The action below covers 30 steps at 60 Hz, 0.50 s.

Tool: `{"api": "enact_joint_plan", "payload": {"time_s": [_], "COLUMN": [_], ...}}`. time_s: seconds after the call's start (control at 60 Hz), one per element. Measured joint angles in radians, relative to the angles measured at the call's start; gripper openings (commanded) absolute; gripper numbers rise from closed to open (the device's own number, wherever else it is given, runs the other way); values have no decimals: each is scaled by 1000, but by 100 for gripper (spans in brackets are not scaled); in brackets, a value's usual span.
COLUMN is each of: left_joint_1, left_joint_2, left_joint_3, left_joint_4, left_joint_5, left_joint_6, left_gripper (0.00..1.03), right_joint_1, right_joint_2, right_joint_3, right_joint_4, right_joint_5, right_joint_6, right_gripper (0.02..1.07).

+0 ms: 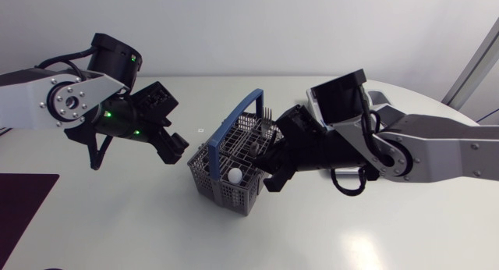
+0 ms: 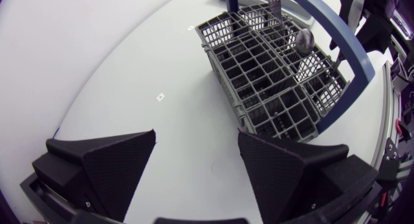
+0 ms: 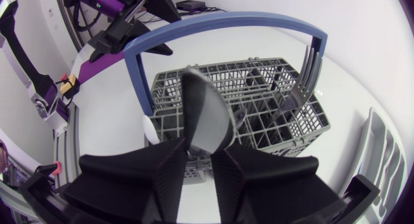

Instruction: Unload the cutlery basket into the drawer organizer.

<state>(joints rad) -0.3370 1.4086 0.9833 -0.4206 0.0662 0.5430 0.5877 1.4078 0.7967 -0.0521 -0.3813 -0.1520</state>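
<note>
The grey cutlery basket [image 1: 226, 172] with its blue handle [image 1: 234, 126] stands mid-table. My right gripper [image 1: 269, 167] is over its right side. In the right wrist view my right gripper [image 3: 202, 154] is shut on a broad grey metal utensil [image 3: 206, 114] that sticks up between its fingers. A fork [image 3: 303, 81] and a pale spoon bowl [image 3: 150, 128] stand in the basket [image 3: 272, 120]. My left gripper [image 1: 176, 145] hangs open just left of the basket. In its own view my left gripper [image 2: 194, 166] holds nothing, with the basket [image 2: 272, 81] and a spoon [image 2: 304, 37] ahead of it.
A dark purple mat [image 1: 23, 211] lies at the table's front left corner. A light grey compartmented tray [image 3: 378, 153] shows beside my right gripper. Bare white table [image 1: 140, 215] lies in front of the basket and to its left.
</note>
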Motion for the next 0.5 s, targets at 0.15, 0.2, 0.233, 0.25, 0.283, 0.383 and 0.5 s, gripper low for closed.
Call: {"api": "enact_joint_plan", "payload": {"time_s": [0.15,0.2,0.233,0.25,0.283,0.383,0.5], "left_joint_1": [0,0,0,-1,-1,-5,-6], "left_joint_2": [0,0,0,0,0,0,0], "left_joint_3": [-3,-3,-3,-3,-3,-3,-3], "left_joint_4": [0,0,0,0,0,1,1], "left_joint_5": [0,0,0,0,0,0,0], "left_joint_6": [0,0,0,0,0,0,0], "left_gripper": [98,98,98,98,98,98,98], "right_joint_1": [6,6,6,5,4,5,5], "right_joint_2": [-2,-7,-10,-11,-14,-24,-48], "right_joint_3": [1,2,2,2,2,2,2], "right_joint_4": [4,3,0,-1,-1,-5,-11], "right_joint_5": [-14,-3,2,6,9,12,12], "right_joint_6": [19,18,18,18,18,18,18], "right_gripper": [9,9,9,9,9,9,9]}}
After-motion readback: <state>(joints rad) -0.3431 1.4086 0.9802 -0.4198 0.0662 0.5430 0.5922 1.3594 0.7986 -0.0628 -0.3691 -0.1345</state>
